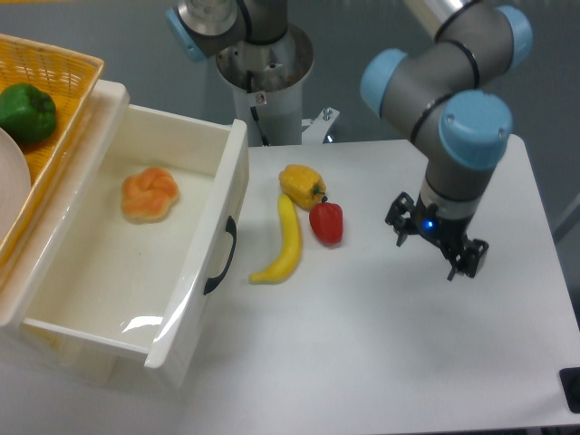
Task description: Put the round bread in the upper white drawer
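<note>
Camera view, fixed, looking down on a white desk [381, 362]. Bread [149, 194] lies inside the drawer [109, 344], on its floor toward the 11 o'clock corner, clear of the walls. Drawer is pulled open; its dark handle [220, 256] faces the desk at 3 o'clock.

Gripper [436, 247] hangs over the desk at 3 o'clock of the produce, well apart from the drawer. Fingers are spread open and hold nothing.

Between drawer and gripper lie three items: a banana [283, 242], a yellow pepper [302, 185] touching the banana's upper end, and a red pepper [326, 223] just beside the banana at its 3 o'clock.

A wicker basket [54, 109] sits at 10 o'clock of the drawer, overlapping its rear edge, with a green pepper [25, 112] in it.
</note>
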You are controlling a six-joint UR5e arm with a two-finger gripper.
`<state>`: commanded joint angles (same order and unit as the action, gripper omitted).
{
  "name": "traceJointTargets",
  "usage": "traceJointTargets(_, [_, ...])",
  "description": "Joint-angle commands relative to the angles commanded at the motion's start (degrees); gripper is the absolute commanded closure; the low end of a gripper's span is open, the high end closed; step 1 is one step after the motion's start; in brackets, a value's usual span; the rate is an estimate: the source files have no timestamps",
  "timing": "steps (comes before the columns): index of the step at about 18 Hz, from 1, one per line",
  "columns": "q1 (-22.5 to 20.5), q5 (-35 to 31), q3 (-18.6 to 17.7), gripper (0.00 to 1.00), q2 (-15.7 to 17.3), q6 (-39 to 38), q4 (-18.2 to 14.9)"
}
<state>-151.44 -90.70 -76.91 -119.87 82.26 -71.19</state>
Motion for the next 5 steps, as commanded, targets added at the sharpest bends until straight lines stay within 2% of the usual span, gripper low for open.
traceJointTargets(5, [0.0,-0.36,0.27,0.0,-1.41,0.09,0.18])
